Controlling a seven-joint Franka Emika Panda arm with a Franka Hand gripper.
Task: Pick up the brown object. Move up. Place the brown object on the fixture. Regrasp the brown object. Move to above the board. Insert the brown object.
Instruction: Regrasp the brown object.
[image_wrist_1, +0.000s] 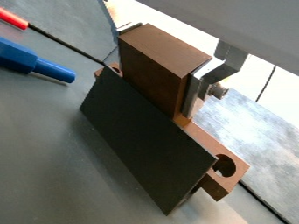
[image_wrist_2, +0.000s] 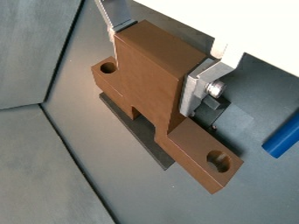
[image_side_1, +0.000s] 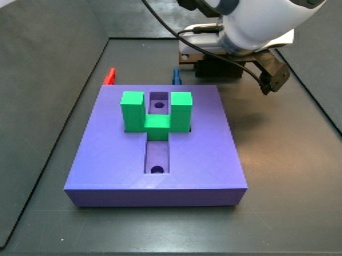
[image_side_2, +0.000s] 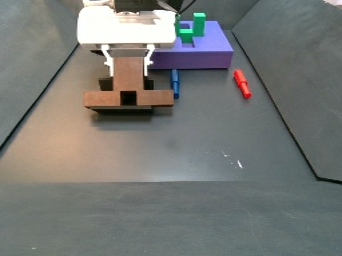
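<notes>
My gripper (image_side_2: 127, 62) is shut on the upright part of the orange-brown T-shaped brown object (image_wrist_1: 158, 70), with a silver finger on each side in both wrist views (image_wrist_2: 158, 66). The block's long bar, with a round hole (image_wrist_2: 218, 159) near its end, lies low against the dark fixture (image_wrist_1: 140, 149). The fixture's wall hides the block's lower part in that wrist view. In a side view the block (image_side_2: 128, 90) stands left of the purple board (image_side_2: 203, 52). The board (image_side_1: 160, 150) bears a green U-shaped block (image_side_1: 156, 112); my gripper (image_side_1: 225, 68) is behind it.
A blue marker (image_side_2: 174, 82) and a red marker (image_side_2: 242, 83) lie on the dark floor beside the board. They also show in a wrist view, the blue one (image_wrist_1: 30, 59) and the red one (image_wrist_1: 12, 22). Raised dark walls edge the work area.
</notes>
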